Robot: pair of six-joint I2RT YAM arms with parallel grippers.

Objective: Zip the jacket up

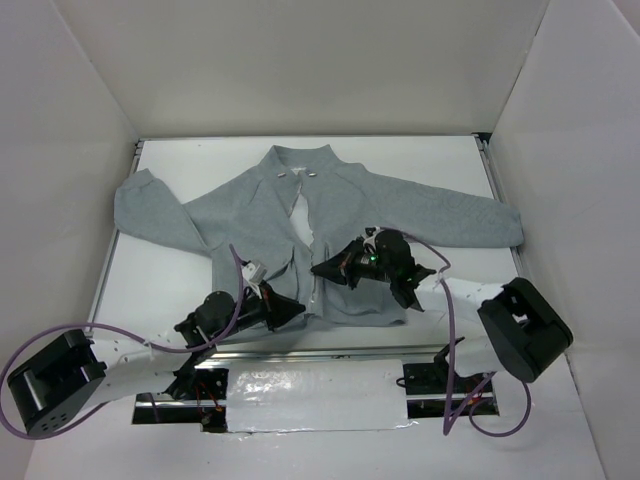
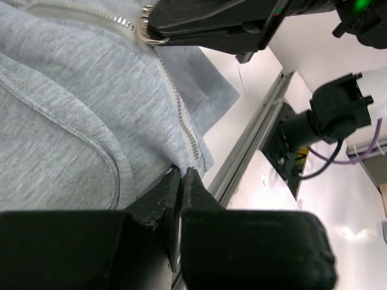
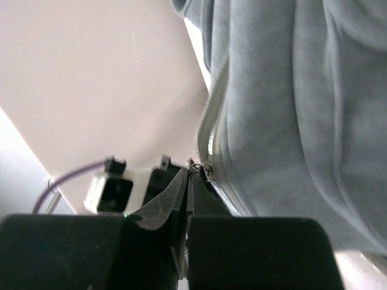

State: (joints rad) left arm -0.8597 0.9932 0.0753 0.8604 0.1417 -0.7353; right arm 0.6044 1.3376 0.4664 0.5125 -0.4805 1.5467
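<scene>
The light-grey fleece jacket (image 1: 400, 215) lies flat on the white table, collar at the far side, both sleeves spread out. Its centre zipper (image 1: 304, 215) gapes open in the upper half. My right gripper (image 1: 319, 268) is shut on the metal zipper pull (image 3: 205, 167), about halfway up the front; the closed teeth (image 2: 182, 118) run from there down to the hem. My left gripper (image 1: 299, 309) is shut on the jacket's bottom hem (image 2: 196, 158), right at the foot of the zipper. In the left wrist view the right gripper (image 2: 151, 30) shows at the top edge, on the pull.
White walls enclose the table on three sides. A metal rail (image 1: 330, 352) runs along the near edge, with a shiny taped sheet (image 1: 310, 396) below it. Purple cables (image 1: 455, 330) trail from both arms. The left wrist camera block (image 3: 109, 191) sits close beside the right fingertips.
</scene>
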